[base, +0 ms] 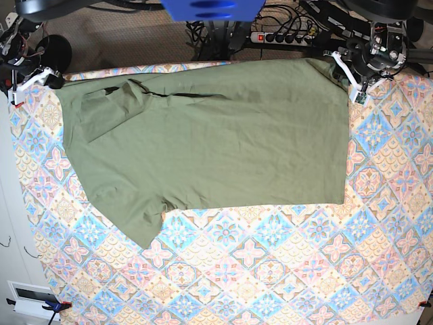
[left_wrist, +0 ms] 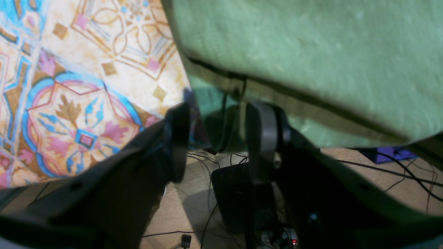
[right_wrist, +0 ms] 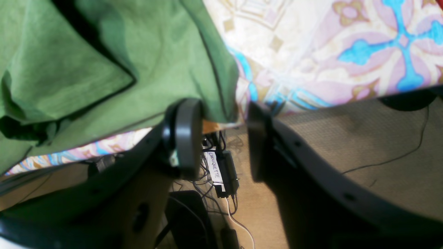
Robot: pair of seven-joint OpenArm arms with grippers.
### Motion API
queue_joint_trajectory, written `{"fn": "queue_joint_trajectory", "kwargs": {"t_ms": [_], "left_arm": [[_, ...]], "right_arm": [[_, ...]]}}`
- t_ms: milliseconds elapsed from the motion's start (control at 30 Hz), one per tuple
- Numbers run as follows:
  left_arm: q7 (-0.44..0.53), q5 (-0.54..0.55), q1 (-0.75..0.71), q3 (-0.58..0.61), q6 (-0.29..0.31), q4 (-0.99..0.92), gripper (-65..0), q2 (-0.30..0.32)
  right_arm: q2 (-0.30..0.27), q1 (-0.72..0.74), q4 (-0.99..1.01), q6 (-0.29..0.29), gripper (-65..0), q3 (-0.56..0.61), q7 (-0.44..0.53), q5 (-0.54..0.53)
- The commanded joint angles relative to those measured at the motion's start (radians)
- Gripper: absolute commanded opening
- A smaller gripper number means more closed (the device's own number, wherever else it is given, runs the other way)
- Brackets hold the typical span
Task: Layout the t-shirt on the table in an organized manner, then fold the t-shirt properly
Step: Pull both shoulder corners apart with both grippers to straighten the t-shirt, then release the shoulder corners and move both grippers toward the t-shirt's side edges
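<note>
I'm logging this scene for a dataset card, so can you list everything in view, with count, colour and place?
t-shirt: one, olive green, spread across the far half of the table, one upper sleeve folded over onto it.
table: one, covered in blue, pink and cream diamond tile pattern, under the shirt.
power strip: one, pale, on the carpet beyond the table's far edge, among dark cables.
blue part: one, top centre of the base view, what it is unclear.
white object: one, on the floor at the near corner, unclear.
left gripper: one, dark, jaws apart at the shirt's hem corner.
right gripper: one, dark, jaws apart at the shirt's edge.
</note>
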State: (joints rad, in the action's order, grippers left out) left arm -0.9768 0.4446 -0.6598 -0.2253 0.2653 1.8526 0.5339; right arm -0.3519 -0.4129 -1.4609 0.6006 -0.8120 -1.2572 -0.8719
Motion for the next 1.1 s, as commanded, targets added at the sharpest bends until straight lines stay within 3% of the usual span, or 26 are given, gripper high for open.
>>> {"fn": "queue_joint_trajectory", "kwargs": {"t_ms": [0,233,500,667,800,1067], "left_arm": [[0.008,0.004,-0.004,-0.012,-0.004,0.017,-37.8,0.005],[0.008,0.036,-0.054,-0.058,-0.004,0.057,-37.8,-0.001],[0.009,0.039,-0.097,-0.151,-0.004,0.124,-37.8,-0.005],[0.011,0.136,-0.088,-0.248,-0.004,0.131,-37.8,-0.033],[0.008,0.208,-0.024,-0.303,-0.004,0.140,-37.8,-0.033],[0.006,0.202,0.176,-0.297,-0.004,0.132,-37.8,-0.034]], "right_arm": [[-0.023,-0.007,-0.017,0.005,-43.4,-0.011,0.012,-0.013],[-0.023,-0.019,-0.019,0.005,-33.9,-0.031,0.012,-0.013],[-0.023,-0.019,-0.019,0.005,-33.9,-0.066,0.012,-0.013],[-0.023,-0.021,-0.019,0.005,-33.9,-0.116,0.012,-0.013],[-0.023,-0.016,-0.021,0.005,-33.9,-0.143,0.012,-0.013],[-0.043,0.019,-0.096,0.005,-33.9,-0.135,0.014,-0.010]]}}
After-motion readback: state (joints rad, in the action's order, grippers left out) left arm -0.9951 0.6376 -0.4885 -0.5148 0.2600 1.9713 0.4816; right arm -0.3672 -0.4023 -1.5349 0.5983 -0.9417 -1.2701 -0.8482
